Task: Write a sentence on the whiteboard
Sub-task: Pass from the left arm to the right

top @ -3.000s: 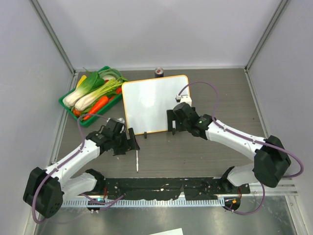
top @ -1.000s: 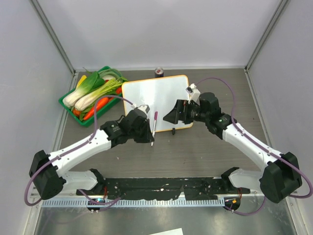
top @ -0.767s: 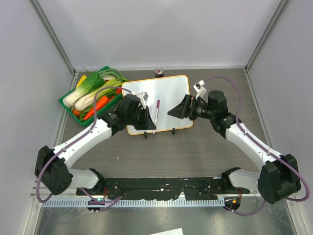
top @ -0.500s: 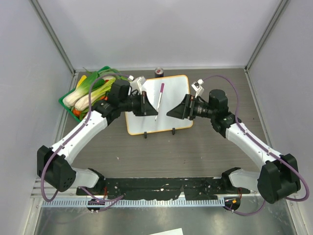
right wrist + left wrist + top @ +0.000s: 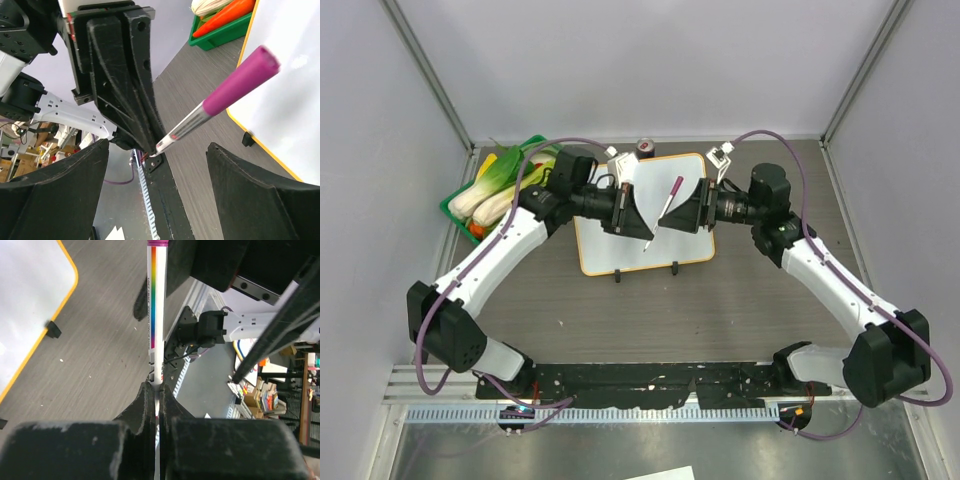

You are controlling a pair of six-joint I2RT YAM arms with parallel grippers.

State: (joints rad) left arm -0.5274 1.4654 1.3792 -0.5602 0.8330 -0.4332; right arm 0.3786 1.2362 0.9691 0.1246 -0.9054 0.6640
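Both above the whiteboard (image 5: 620, 250): left fingers (image 5: 146, 407) pinch the marker (image 5: 156, 315), right fingers (image 5: 250, 200) gape near it.

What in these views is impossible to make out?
- Top view: middle of the whiteboard, covered by the left pincer and right pincer.
- Left wrist view: the marker cap, cut off by the top edge.
- Top view: label on the small can, too small.

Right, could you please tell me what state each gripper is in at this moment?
Left gripper: closed on the marker at its end.
Right gripper: open, jaws near the marker's white barrel, not gripping it.
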